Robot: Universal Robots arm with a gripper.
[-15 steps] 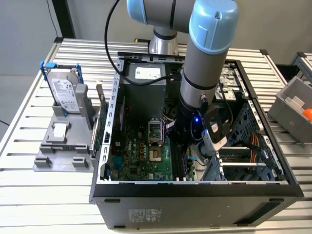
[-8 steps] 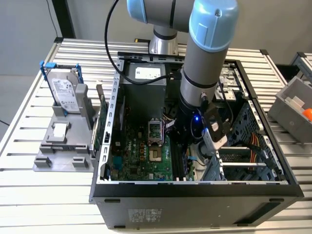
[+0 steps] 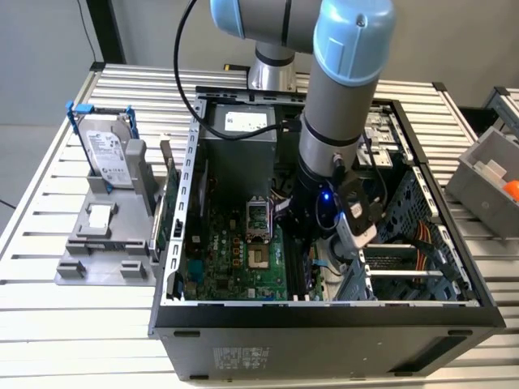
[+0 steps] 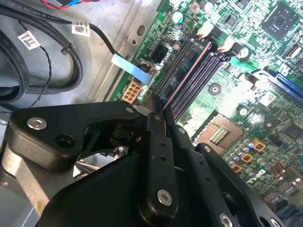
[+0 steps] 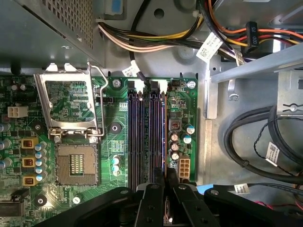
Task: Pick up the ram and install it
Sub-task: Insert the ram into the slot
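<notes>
The ram (image 4: 187,75) shows as a thin reddish-brown edge running from my fingertips along the memory slot nearest the board's edge. My gripper (image 4: 160,101) is shut on it near the middle, black fingers pressed close together. In the first wrist view the gripper (image 5: 166,174) sits right over the dark memory slots (image 5: 147,132), at the slot closest to the small white connector. Whether the ram is fully seated I cannot tell. In the exterior view the gripper (image 3: 302,243) reaches down into the open computer case (image 3: 324,312), above the green motherboard (image 3: 235,259).
An empty CPU socket (image 5: 73,163) with its metal frame (image 5: 71,101) flipped open lies beside the slots. Black cable loops (image 5: 255,137) and a metal bracket flank the other side. Outside the case, a hard drive (image 3: 105,150) stands in a grey holder; a grey bin (image 3: 486,174) sits at the exterior view's right.
</notes>
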